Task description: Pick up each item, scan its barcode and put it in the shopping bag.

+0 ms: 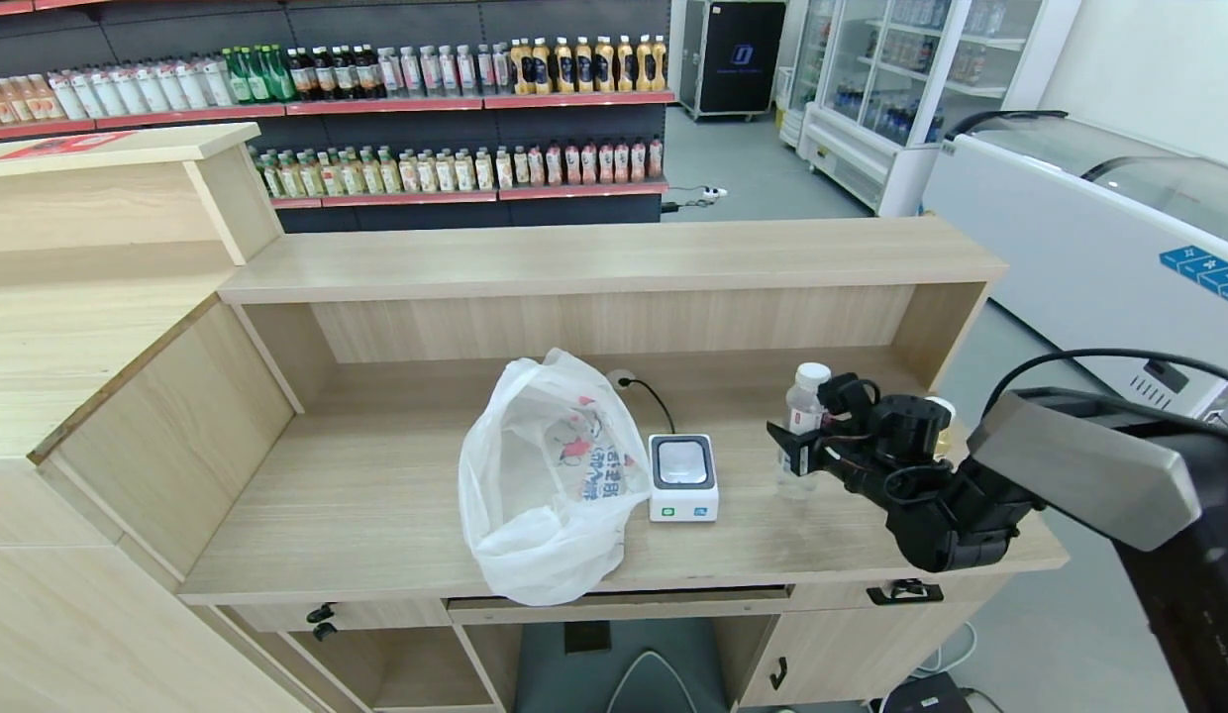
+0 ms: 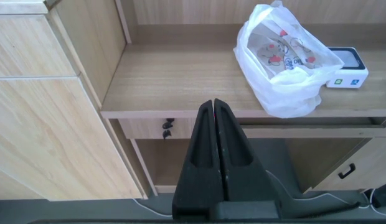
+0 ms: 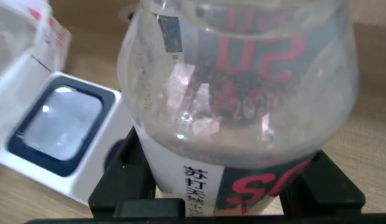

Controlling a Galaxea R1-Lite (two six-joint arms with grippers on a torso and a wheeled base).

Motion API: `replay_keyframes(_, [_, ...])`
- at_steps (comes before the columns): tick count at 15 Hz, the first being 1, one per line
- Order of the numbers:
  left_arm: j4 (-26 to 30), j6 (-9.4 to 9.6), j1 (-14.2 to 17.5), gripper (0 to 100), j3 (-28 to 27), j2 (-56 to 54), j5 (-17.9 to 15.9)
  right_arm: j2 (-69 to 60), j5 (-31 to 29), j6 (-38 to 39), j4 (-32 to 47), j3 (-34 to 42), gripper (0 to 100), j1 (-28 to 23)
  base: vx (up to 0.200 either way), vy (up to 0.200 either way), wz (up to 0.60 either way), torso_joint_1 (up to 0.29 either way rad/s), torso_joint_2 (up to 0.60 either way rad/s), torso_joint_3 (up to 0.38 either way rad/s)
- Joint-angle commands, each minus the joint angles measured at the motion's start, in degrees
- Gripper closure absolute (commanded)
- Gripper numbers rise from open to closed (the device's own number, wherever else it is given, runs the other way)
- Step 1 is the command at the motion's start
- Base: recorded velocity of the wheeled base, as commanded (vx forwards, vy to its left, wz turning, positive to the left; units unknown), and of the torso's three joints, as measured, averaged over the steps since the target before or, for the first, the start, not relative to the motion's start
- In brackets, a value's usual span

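Right end effector (image 1: pixel 802 441) sits at label height on the bottle (image 1: pixel 802 406), a finger on either side. You can't tell from these views whether it is squeezing or just framing it. Left end effector (image 2: pixel 214 106) is pinched closed on nothing, low in front of the desk (image 1: pixel 357 515).

On that desk the shopping bag (image 1: pixel 535 495) slumps by the front edge, mouth gaping; its contents, if any, you can't make out. Just beside it, on the robot's right, the scanner (image 1: pixel 682 475) lies window-up. The bottle stands upright, apart from the scanner on the bottle's left.

My read is that you're at the pick, with this bottle neither scanned nor bagged. A white-capped thing (image 1: pixel 939 403), half hidden behind the arm, may be waiting too.
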Motion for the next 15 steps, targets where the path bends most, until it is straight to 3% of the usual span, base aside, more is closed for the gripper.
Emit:
replay_keyframes(1, [0.0,0.0,0.0,100,0.0,0.0,0.0,-12.0,3.3,4.8,4.7,3.8,100,-0.5,0.0,0.0,0.0,0.0,0.0,0.0])
replay_keyframes(2, [0.0,0.0,0.0,100,0.0,0.0,0.0,-17.7,7.2,7.7,7.0,5.5,100,-0.8,0.0,0.0,0.0,0.0,0.0,0.0])
replay_keyframes(7, [0.0,0.0,0.0,100,0.0,0.0,0.0,-31.7,25.6,8.7,16.4,8.5,100,-7.8,0.0,0.0,0.0,0.0,0.0,0.0])
replay_keyframes(11, [0.0,0.0,0.0,100,0.0,0.0,0.0,-34.9,27.8,8.7,18.9,9.1,100,-11.5,0.0,0.0,0.0,0.0,0.0,0.0])
replay_keyframes(15, [0.0,0.0,0.0,100,0.0,0.0,0.0,-35.3,27.9,8.9,18.6,9.0,100,-12.0,0.0,0.0,0.0,0.0,0.0,0.0])
